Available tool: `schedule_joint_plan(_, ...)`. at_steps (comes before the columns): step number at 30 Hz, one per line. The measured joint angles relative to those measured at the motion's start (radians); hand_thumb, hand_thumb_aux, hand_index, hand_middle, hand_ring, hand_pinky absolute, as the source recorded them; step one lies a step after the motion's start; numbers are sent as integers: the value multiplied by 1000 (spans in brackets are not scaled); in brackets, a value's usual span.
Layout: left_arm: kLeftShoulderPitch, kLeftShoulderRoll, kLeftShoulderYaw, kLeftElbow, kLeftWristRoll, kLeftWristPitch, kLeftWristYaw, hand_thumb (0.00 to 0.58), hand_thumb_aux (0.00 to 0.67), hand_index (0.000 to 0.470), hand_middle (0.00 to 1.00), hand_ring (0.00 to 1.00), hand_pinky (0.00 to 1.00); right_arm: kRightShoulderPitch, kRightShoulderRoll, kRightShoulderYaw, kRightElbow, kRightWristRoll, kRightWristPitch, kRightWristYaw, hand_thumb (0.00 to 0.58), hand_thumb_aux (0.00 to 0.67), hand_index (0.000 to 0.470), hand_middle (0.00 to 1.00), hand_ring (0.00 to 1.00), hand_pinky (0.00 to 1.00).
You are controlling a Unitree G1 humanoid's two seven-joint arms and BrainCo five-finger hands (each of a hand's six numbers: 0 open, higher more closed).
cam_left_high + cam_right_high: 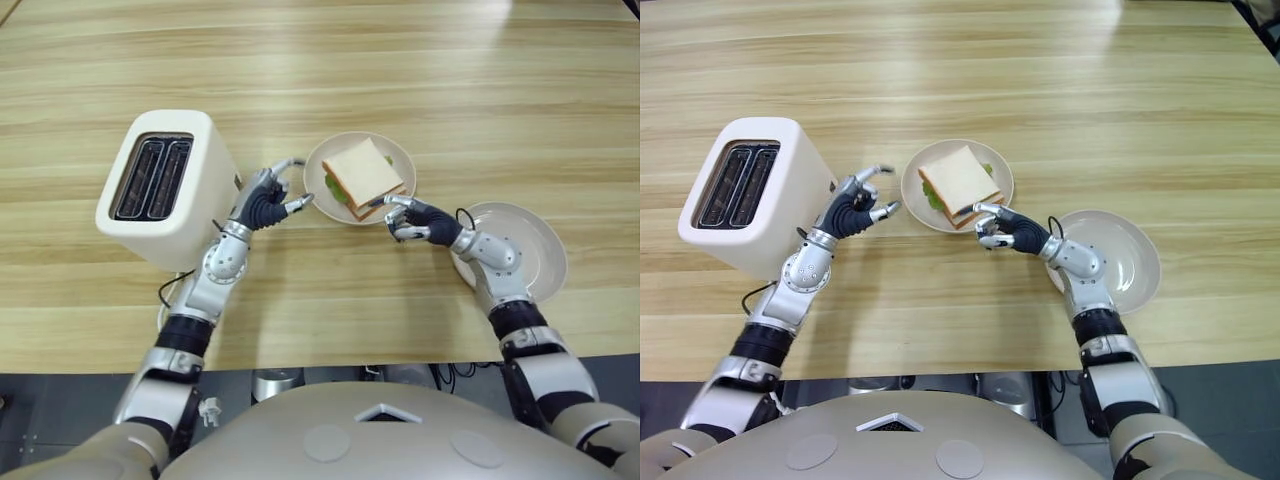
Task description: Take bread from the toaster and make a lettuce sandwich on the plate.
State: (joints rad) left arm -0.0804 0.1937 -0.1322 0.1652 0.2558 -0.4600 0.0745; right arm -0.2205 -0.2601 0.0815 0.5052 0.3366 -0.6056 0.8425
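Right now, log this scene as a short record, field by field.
toaster: at left, both slots look empty
plate: centre, holds the sandwich
sandwich: bread on top, lettuce showing at its left edge
second plate: at right, partly under the right forearm
left robot hand: between toaster and plate, nearly closed, holding nothing
right robot hand: at the sandwich's near corner

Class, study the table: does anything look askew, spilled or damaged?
Nothing spilled or damaged. The sandwich sits whole on its plate, turned cornerwise, with lettuce poking out on the toaster's side. The toaster stands upright, slots empty.
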Motion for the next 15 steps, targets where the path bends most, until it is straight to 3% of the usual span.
schedule_joint_plan(3, 22, -68, 26, -70, -56, 31, 15, 0, 0, 0, 0, 0, 0, 49, 64, -23, -138, 37, 60, -78, 0, 0, 0, 0, 0, 0)
schedule_joint_plan(8, 62, -98, 64, -100, -74, 44, 33, 0, 0, 0, 0, 0, 0, 90, 125, -91, -167, 31, 84, -216, 0, 0, 0, 0, 0, 0)
schedule_joint_plan(15, 105, -128, 81, -103, -55, -13, 79, 0, 0, 0, 0, 0, 0, 33, 159, -181, -110, -200, -33, -541, 0, 0, 0, 0, 0, 0)
